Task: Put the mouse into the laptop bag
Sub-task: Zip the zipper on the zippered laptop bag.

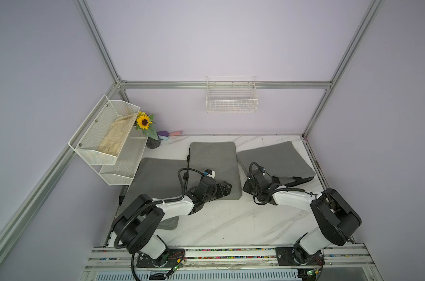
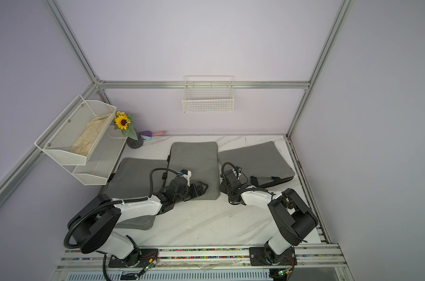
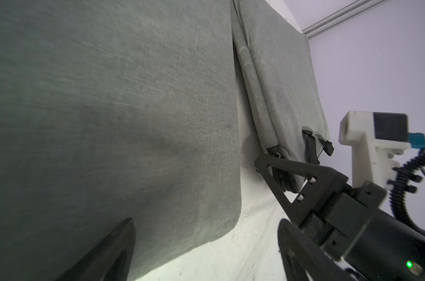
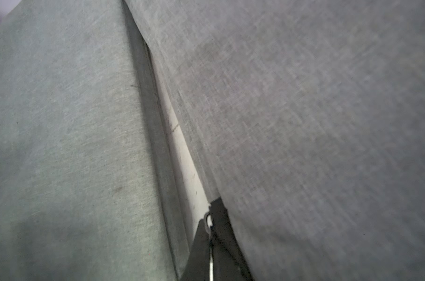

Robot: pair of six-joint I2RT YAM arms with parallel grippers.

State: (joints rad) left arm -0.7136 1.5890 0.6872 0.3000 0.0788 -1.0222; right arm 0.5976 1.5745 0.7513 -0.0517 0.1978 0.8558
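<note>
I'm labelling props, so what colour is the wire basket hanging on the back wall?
The wire basket is white, seen best in a top view.

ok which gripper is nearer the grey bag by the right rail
Right: the right gripper is shut on the zipper pull at that grey bag's corner. The left gripper is open over the middle bag, apart from it.

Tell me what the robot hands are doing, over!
Left gripper open over middle bag. Right gripper shut on zipper pull, right bag. Mouse not in view. Middle bag close alongside.
</note>
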